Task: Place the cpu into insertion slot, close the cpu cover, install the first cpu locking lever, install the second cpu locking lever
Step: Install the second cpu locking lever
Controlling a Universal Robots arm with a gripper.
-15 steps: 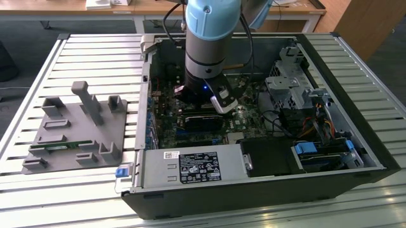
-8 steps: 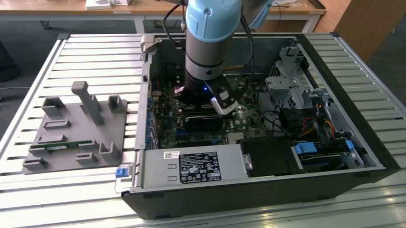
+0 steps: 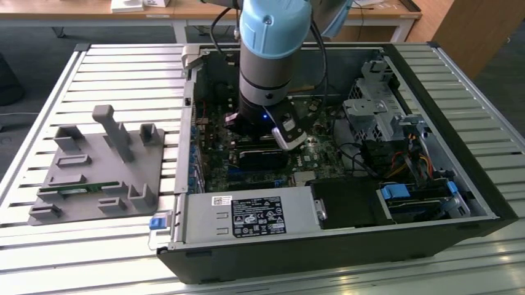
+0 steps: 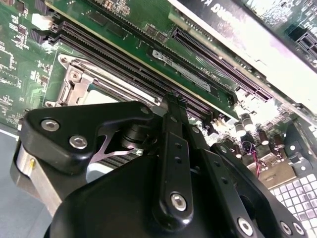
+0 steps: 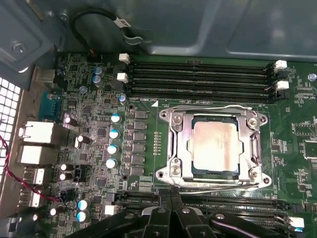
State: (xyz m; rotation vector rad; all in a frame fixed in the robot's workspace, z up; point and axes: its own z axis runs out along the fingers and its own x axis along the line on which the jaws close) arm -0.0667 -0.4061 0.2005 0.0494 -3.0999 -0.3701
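The cpu (image 5: 214, 145) lies flat in the insertion slot (image 5: 258, 174) on the green board, pale metal face up. The silver cpu cover (image 5: 179, 144) is folded down around it as a frame. Thin wire levers (image 5: 213, 107) lie flat along two sides of that frame. In the first wrist view my gripper (image 5: 171, 193) hovers beside the socket over the black memory slots, its fingers (image 5: 165, 196) pressed together with nothing between them. In the second wrist view the gripper (image 4: 174, 99) points at the memory slots, with the socket's metal frame (image 4: 74, 82) just beyond. My arm (image 3: 267, 61) reaches down into the open computer case.
Black memory slots (image 5: 198, 74) flank the socket on two sides, and capacitors (image 5: 114, 134) stand close by. A black cable (image 5: 99, 20) loops along the case wall. The power supply (image 3: 246, 218) and drive cage (image 3: 377, 117) crowd the case. A grey fixture plate (image 3: 98, 166) sits at the exterior view's left.
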